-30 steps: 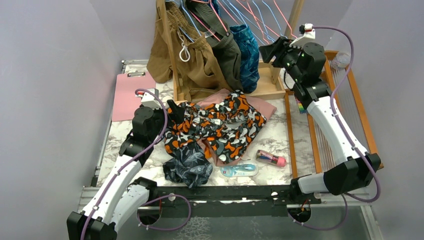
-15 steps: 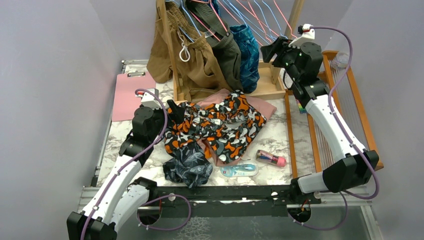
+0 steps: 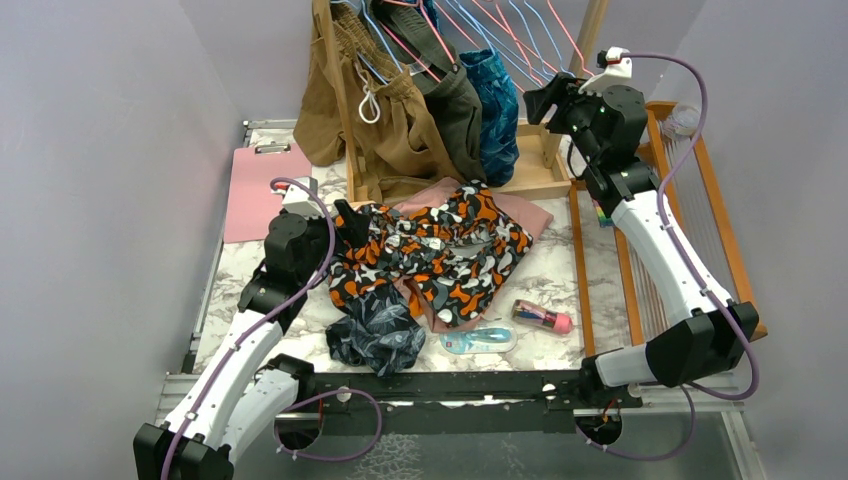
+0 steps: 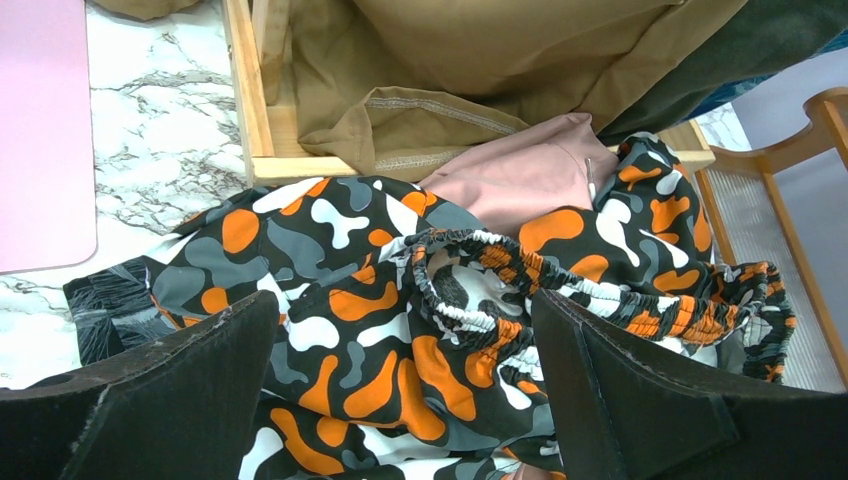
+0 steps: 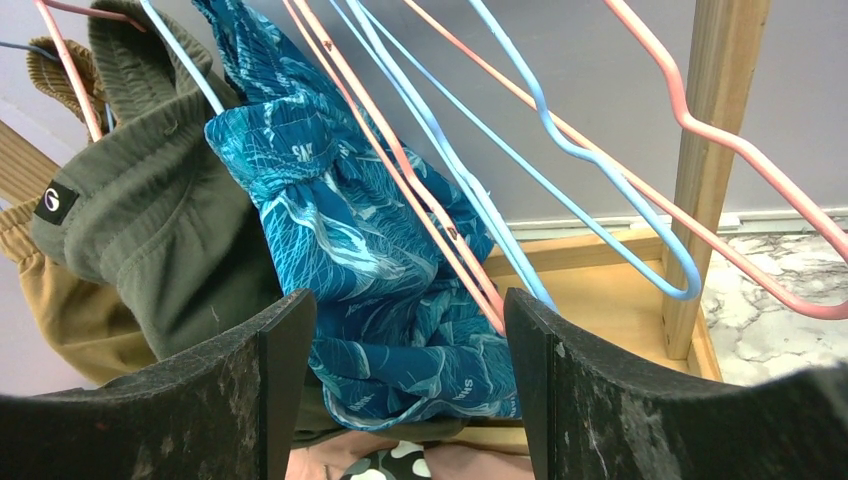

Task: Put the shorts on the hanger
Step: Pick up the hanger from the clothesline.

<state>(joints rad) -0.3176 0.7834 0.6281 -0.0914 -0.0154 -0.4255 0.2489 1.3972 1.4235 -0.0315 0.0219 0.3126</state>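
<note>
The camouflage shorts (image 3: 430,250) lie crumpled on the marble table, and in the left wrist view (image 4: 400,300) their elastic waistband is bunched up. My left gripper (image 3: 345,225) is open at the shorts' left edge; its jaws (image 4: 405,310) stand wide well above the fabric, holding nothing. My right gripper (image 3: 540,100) is raised at the rack, open and empty (image 5: 410,310). A pink wire hanger (image 5: 400,160) hangs on the rack, and its wire runs down between the open fingers. Other pink hangers (image 3: 565,35) hang beside it.
Light-blue wire hangers (image 5: 560,140) mix with the pink ones. Teal shorts (image 5: 340,250), olive (image 3: 455,100) and brown (image 3: 390,130) garments hang on the wooden rack (image 3: 530,180). Dusty-pink shorts (image 3: 520,212), navy leaf-print shorts (image 3: 378,335), a pink clipboard (image 3: 255,190), a bottle (image 3: 478,341), a tube (image 3: 541,318).
My right gripper has shifted a little toward the hangers. The left arm and the shorts have not moved.
</note>
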